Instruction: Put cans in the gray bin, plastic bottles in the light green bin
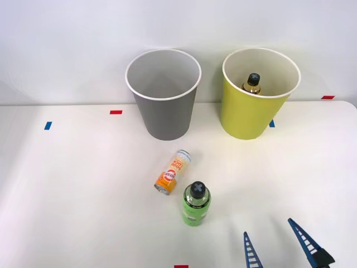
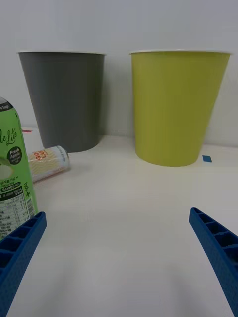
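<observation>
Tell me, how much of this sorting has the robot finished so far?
One item looks sorted: an amber bottle stands inside the light green bin. Nothing is in hand; the right gripper is open and empty, low over the table near the green bottle. Left to do: that upright green bottle, bound for the light green bin, and the can lying on its side, bound for the gray bin.

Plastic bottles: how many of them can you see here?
2. The green bottle stands on the table beside the lying can. The brown bottle is inside the light green bin; more could be hidden deeper in it.
</observation>
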